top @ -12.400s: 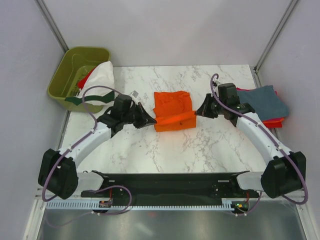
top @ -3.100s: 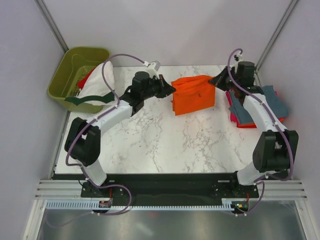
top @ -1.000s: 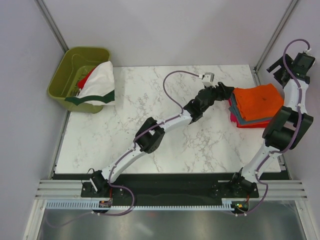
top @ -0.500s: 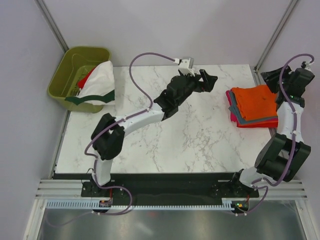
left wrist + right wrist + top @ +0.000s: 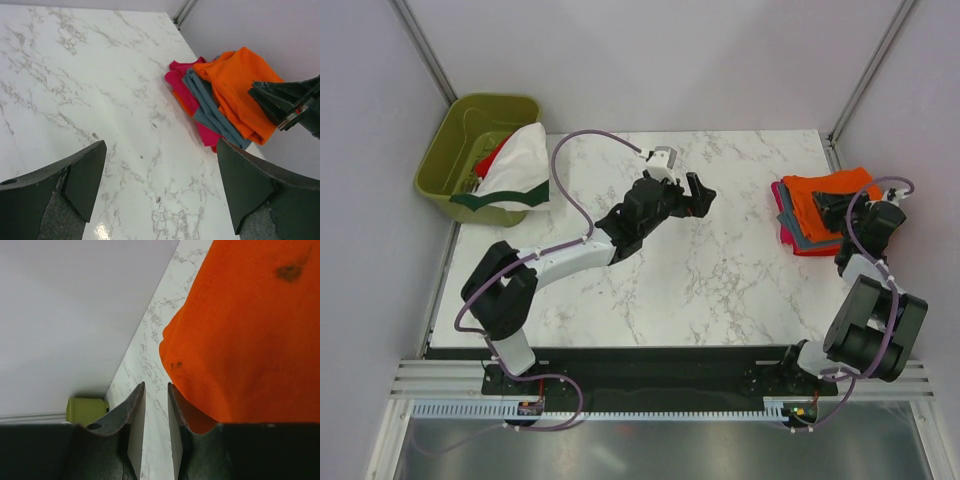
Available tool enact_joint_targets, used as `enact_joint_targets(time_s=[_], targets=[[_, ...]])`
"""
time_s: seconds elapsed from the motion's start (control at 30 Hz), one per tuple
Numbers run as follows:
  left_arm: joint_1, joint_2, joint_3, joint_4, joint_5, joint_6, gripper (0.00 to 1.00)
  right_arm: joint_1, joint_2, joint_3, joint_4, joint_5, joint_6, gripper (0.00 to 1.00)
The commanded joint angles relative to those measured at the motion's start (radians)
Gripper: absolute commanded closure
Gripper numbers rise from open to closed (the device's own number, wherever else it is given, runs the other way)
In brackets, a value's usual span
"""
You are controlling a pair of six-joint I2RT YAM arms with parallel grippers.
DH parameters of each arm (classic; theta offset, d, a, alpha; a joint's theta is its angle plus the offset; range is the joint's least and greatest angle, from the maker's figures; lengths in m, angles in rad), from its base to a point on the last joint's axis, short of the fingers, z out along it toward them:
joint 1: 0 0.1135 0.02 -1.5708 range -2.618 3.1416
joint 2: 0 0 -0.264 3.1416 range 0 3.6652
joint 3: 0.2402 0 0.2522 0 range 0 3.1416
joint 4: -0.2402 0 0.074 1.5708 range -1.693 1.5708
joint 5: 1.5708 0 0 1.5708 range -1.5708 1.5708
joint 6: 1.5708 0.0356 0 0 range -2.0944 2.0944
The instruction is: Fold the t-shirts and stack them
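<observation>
A folded bright orange t-shirt [image 5: 807, 197] tops the stack at the table's right edge, over a slate blue-grey one [image 5: 210, 112] and a magenta one [image 5: 177, 80]. In the left wrist view the orange t-shirt [image 5: 240, 90] lies rumpled under my right gripper. My left gripper [image 5: 702, 195] hovers over the table's middle, left of the stack, its jaws [image 5: 161, 145] wide open and empty. My right gripper [image 5: 832, 208] sits over the stack's right part. Its jaws [image 5: 156, 386] stand a narrow gap apart with only marble between them; the orange cloth [image 5: 250, 340] lies beside the right finger.
An olive-green bin [image 5: 460, 130] stands at the far left corner. A white t-shirt with dark green trim [image 5: 520, 165] hangs over its rim, and red cloth [image 5: 492, 155] lies inside. Grey walls close in the back and both sides. Bare marble [image 5: 720, 270] lies between bin and stack.
My left gripper drew back leftward from the stack to the table's middle and opened wider. My right arm came down from the far right corner onto the stack, its jaws narrowing.
</observation>
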Motion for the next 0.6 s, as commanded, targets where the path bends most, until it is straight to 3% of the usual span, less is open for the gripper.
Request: enact_joint_targets(time_s=[0.0,0.07,0.17,0.43,0.57], targets=[[0.008,-0.058,-0.025,0.009,0.004,-0.003,0.02,-0.025,0.036,-0.117,0.325,-0.046,0.084,0.69],[0.013,-0.059,-0.037,0.009,0.023,-0.012,0.02,-0.052,0.115,-0.179,0.502,-0.063,0.148,0.71],[0.015,-0.065,-0.047,0.008,0.024,-0.012,0.02,-0.080,0.199,-0.196,0.609,-0.094,0.187,0.73],[0.016,-0.067,-0.019,-0.009,0.040,-0.011,0.02,-0.088,0.066,-0.056,0.355,-0.099,0.110,0.69],[0.016,-0.069,-0.008,-0.015,0.060,-0.012,0.03,-0.109,0.075,0.052,0.356,-0.115,0.156,0.68]])
